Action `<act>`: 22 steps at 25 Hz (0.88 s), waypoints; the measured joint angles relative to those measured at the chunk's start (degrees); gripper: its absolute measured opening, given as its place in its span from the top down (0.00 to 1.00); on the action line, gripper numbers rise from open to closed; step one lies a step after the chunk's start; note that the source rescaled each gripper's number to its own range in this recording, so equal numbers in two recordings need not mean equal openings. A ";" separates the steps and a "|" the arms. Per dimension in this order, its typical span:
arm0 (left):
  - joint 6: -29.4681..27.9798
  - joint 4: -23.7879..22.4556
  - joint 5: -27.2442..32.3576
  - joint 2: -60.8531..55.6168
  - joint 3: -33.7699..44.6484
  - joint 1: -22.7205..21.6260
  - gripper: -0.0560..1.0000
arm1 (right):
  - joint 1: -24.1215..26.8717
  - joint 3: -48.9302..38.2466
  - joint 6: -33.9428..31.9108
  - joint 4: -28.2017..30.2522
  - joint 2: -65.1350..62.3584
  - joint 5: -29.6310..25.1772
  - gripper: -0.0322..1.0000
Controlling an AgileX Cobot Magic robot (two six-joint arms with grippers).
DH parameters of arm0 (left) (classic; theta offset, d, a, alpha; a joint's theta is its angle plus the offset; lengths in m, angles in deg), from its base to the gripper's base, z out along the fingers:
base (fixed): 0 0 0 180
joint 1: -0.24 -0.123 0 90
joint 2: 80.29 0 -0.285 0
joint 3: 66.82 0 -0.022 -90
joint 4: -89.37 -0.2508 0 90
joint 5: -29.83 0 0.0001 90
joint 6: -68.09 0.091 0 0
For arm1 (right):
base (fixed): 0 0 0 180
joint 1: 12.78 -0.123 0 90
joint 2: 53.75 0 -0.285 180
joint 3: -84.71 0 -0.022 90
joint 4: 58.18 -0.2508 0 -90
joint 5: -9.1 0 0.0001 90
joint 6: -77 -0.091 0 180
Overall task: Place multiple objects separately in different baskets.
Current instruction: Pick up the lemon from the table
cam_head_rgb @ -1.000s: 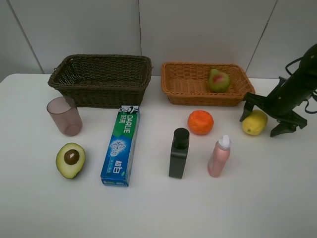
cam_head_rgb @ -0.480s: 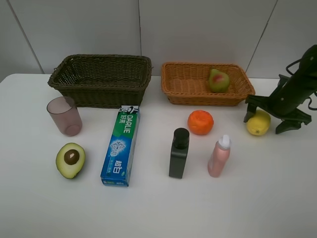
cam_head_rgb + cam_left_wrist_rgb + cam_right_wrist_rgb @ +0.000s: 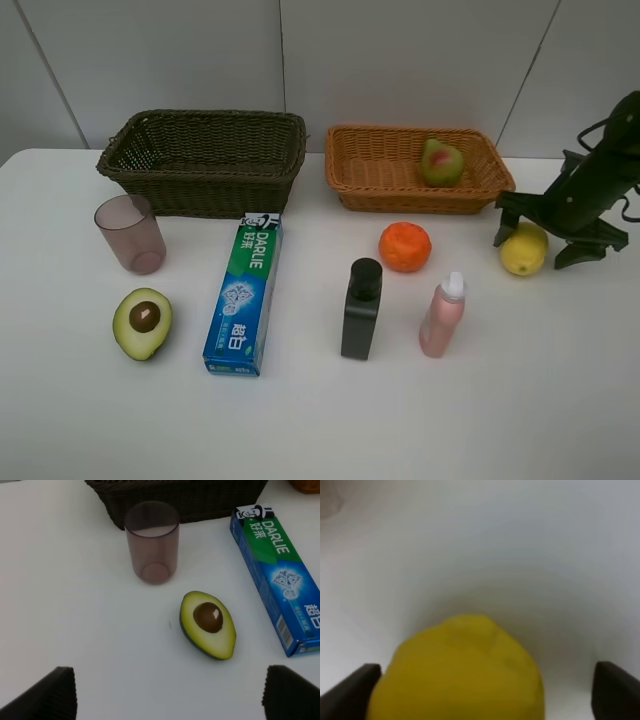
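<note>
Lemon [image 3: 523, 251] being straddled off-centre by right gripper [image 3: 530, 255], jaws spread, nothing pinched. Closing unevenly, lemon risking being rolled away.

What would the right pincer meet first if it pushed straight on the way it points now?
The right pincer would meet the lemon, lying between its open jaws; past it, probably only the white table.

The black bottle [image 3: 361, 310] is standing mid-table, the pink bottle [image 3: 441, 316] at its three o'clock, orange [image 3: 405, 246] at one, lemon [image 3: 523, 250] at two. The pear [image 3: 441, 163] is lying in the tan basket [image 3: 400, 203] at one; dark basket [image 3: 200, 195] at eleven, upright cup [image 3: 130, 234] at ten, toothpaste box [image 3: 243, 296] and face-up avocado [image 3: 143, 322] at nine.
</note>
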 joint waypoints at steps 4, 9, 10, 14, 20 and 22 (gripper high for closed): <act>0.00 0.00 0.00 0.00 0.00 0.00 0.02 | 0.00 0.00 0.00 -4.48 0.00 0.07 0.56; 0.00 0.00 0.00 0.00 0.00 0.00 0.02 | 0.00 0.00 0.00 -7.59 0.00 0.01 0.56; 0.00 0.00 0.00 0.00 0.00 0.00 0.02 | 0.00 0.00 0.00 -7.66 0.00 0.01 0.56; 0.00 0.00 0.00 0.00 0.00 0.00 0.02 | 0.00 0.00 0.00 -8.00 0.00 0.21 0.56; 0.00 0.00 0.00 0.00 0.00 0.00 0.02 | 0.00 0.00 0.00 -8.14 0.00 0.21 0.56; 0.00 0.00 0.00 0.00 0.00 0.00 0.02 | 0.00 0.00 0.00 -8.14 0.00 0.09 0.56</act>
